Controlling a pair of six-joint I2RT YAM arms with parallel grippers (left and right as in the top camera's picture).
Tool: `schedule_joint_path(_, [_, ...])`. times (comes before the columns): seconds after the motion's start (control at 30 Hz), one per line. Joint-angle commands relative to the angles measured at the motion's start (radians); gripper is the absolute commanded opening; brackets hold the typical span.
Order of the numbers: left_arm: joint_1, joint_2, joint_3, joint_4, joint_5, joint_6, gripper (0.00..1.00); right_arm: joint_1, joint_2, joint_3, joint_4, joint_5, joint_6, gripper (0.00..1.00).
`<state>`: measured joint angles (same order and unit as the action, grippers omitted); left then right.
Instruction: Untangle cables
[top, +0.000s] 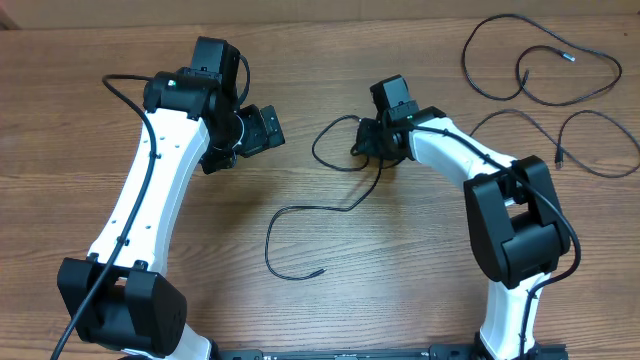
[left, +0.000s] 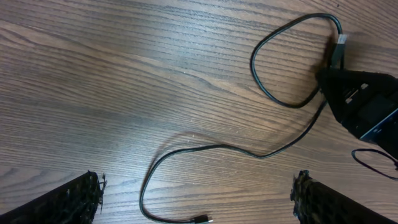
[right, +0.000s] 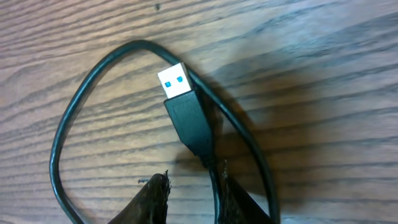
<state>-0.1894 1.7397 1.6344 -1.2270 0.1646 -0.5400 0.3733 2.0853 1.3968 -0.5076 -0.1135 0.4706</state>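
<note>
Trailing the free end of a thin black cable (top: 315, 207) across the near part of the wooden surface (top: 420, 300). Straddling that cable just behind its USB plug (right: 177, 84) with the right hand (right: 193, 190), fingers narrowed either side, contact impossible to confirm. Judging the cord light, limp and slippery, the stiff plug collar offering the surest pinch. Holding the left hand (left: 198, 186) wide open alongside. Leaving two more cables (top: 567, 57) lying close together at the right side.

The worktop (top: 300, 310) is wood-grain, smooth with a faint sheen. The cable (right: 132, 43) has a smooth, slightly glossy black plastic jacket; its plug (right: 186, 118) pairs a matt black plastic housing with a bright metal tip. On the right gripper (right: 193, 179), the fingers (right: 154, 199) look rough and matt black.
</note>
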Motion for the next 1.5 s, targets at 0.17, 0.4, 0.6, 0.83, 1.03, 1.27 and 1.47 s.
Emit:
schedule_joint_path(0.17, [-0.001,0.008,0.000,-0.006,0.005,0.016,1.00,0.029,0.004,-0.037,0.025,0.069,0.001,0.28])
schedule_joint_path(0.4, [-0.001,0.008,0.001,-0.006,0.005,0.016,1.00,0.030,0.004,-0.050,0.037,0.068,0.001,0.21])
schedule_joint_path(0.6, [-0.001,0.008,0.001,-0.006,0.005,0.016,1.00,0.031,0.003,-0.039,0.027,0.067,0.001,0.04])
schedule_joint_path(0.83, [-0.001,0.008,0.001,-0.005,0.005,0.016,1.00,0.030,-0.027,0.042,-0.053,-0.005,0.000,0.04])
schedule_joint_path(1.03, [-0.001,0.008,0.001,-0.005,0.005,0.016,1.00,0.030,-0.109,0.089,-0.109,-0.026,0.001,0.04])
schedule_joint_path(1.27, [-0.001,0.008,0.001,-0.003,0.005,0.016,1.00,0.030,-0.228,0.090,-0.174,-0.026,0.001,0.04])
schedule_joint_path(1.47, [-0.001,0.008,0.001,-0.002,0.005,0.016,1.00,0.031,-0.271,0.090,-0.296,-0.079,0.001,0.04])
